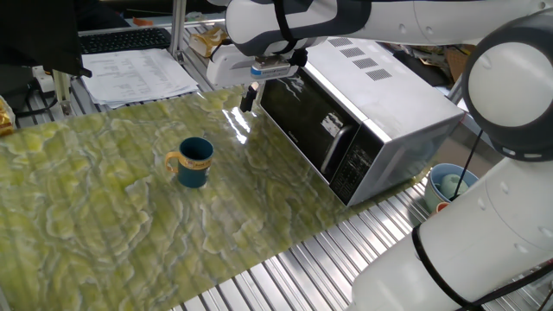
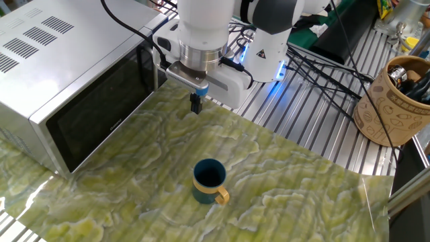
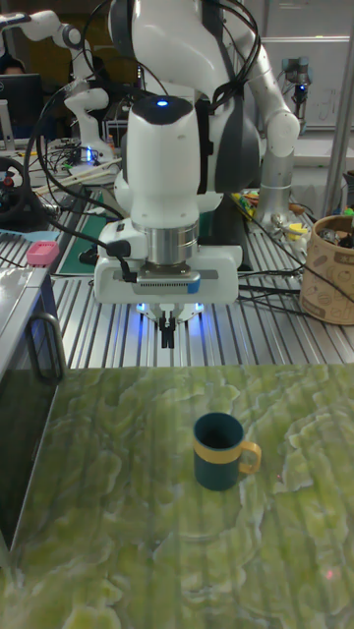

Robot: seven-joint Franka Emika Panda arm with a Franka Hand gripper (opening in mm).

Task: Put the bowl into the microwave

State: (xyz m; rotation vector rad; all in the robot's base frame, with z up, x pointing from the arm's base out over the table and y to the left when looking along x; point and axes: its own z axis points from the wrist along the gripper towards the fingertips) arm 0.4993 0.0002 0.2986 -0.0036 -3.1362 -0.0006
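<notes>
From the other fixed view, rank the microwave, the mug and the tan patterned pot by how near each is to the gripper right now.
1. The microwave: its door edge sits just beside the gripper, toward the table's back corner.
2. The mug: upright on the green mat, out in front of the gripper, apart from it.
3. The tan patterned pot: far off on the metal rails, beyond the mat.

Microwave (image 3: 25, 413): cut by the picture's left edge in the tall fixed view, beside the gripper (image 3: 169, 337); only door, handle and part of the top are seen. Gripper (image 1: 249, 98): fingertip gap too small to be judged. Pale blue container (image 1: 449, 183): far from the gripper, partly hidden behind the arm. Brown holder (image 2: 396, 101): cut by the right edge.
</notes>
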